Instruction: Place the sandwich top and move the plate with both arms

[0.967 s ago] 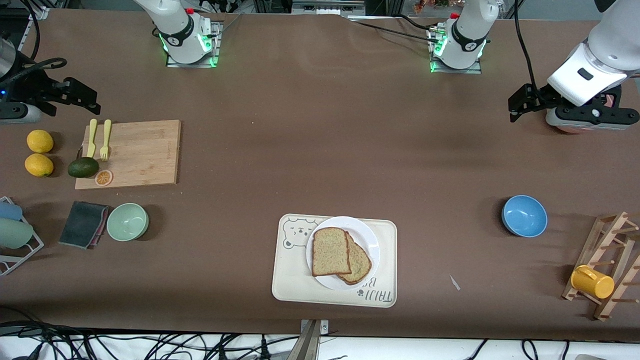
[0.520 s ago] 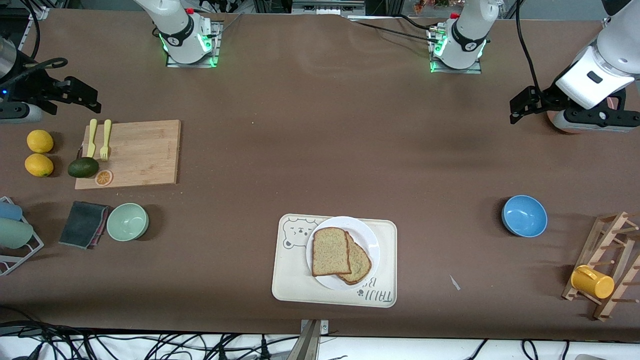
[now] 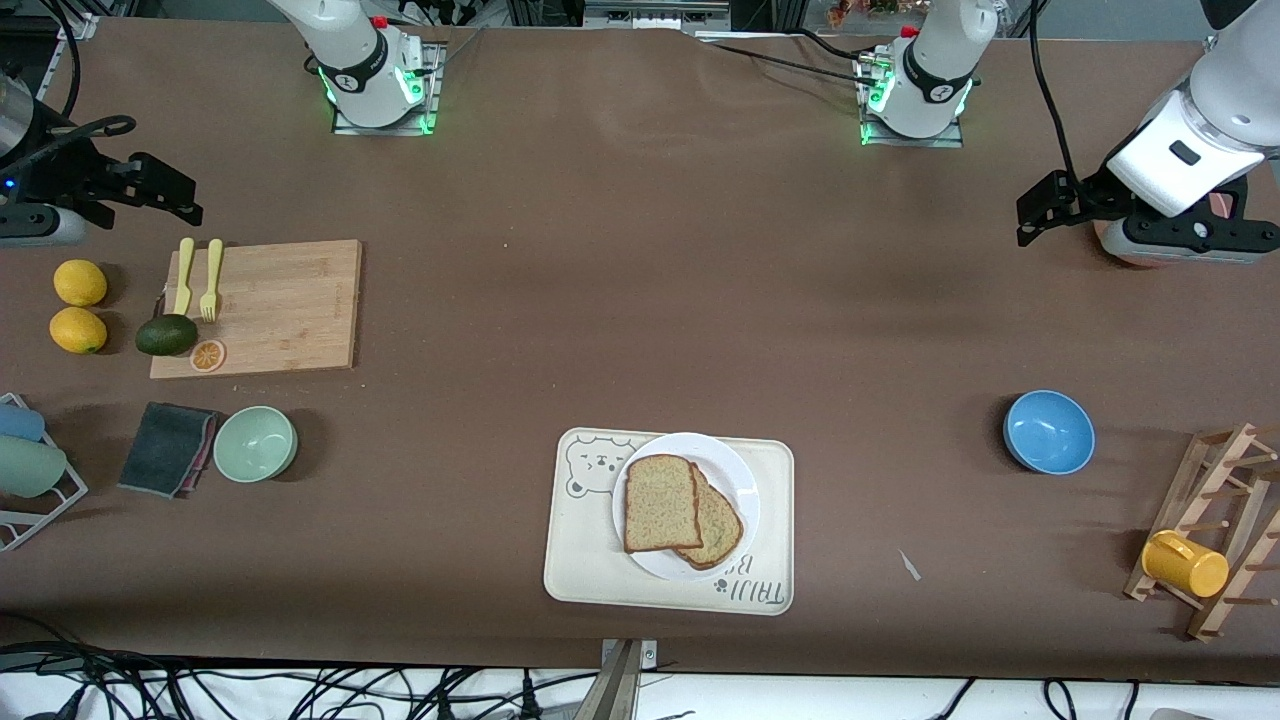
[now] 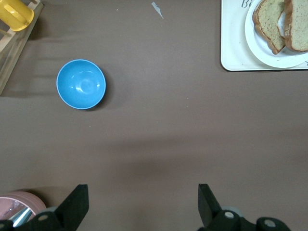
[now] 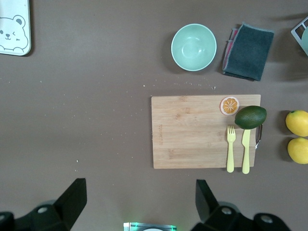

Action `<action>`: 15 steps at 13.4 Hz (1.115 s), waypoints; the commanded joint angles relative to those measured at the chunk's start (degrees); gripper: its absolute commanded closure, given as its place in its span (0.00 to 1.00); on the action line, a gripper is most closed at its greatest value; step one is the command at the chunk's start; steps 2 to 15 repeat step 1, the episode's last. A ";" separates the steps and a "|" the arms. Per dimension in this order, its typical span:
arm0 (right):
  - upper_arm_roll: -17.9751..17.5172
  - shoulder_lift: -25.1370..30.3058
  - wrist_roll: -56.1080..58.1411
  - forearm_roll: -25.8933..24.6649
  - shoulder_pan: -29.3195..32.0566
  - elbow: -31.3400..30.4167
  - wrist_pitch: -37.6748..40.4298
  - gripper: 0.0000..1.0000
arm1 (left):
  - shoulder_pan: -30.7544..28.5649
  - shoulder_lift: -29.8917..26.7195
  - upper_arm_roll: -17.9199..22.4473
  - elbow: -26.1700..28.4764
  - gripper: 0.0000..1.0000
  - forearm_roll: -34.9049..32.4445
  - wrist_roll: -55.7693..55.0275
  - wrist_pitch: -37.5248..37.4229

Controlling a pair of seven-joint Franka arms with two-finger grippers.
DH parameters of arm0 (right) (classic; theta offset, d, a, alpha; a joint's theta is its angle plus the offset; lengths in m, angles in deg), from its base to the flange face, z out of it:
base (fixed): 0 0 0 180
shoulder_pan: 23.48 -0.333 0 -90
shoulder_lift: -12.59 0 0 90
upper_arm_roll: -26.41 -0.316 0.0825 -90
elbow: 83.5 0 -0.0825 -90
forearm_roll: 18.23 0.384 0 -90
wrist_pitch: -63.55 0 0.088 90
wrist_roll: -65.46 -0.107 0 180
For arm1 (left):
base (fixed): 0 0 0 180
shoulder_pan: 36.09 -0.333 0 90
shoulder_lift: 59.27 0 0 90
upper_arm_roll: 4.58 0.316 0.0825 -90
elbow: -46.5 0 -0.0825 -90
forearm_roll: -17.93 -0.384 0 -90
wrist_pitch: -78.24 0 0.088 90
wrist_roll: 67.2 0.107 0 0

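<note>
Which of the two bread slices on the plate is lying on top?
The squarish slice toward the right arm's end lies on top, overlapping the rounder slice, which peeks out beneath it on the white plate.

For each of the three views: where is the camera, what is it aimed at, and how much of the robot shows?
Front view: high across the table, facing both bases; shows the plate, left claw and right claw.
Left wrist view: looks down past its open fingers at the blue bowl.
Right wrist view: looks down past its open fingers at the cutting board.
Shared: both wrist views catch the tray.
</note>
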 commanded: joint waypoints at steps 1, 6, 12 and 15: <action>-0.04 0.59 0.81 0.22 0.29 0.50 1.09 0.00 | -0.29 -1.17 -0.09 0.67 0.00 1.26 -0.35 -0.66; -0.04 0.59 0.81 0.22 0.29 0.50 1.09 0.00 | -0.29 -1.17 -0.09 0.67 0.00 1.26 -0.35 -0.66; -0.04 0.59 0.81 0.22 0.29 0.50 1.09 0.00 | -0.29 -1.17 -0.09 0.67 0.00 1.26 -0.35 -0.66; -0.04 0.59 0.81 0.22 0.29 0.50 1.09 0.00 | -0.29 -1.17 -0.09 0.67 0.00 1.26 -0.35 -0.66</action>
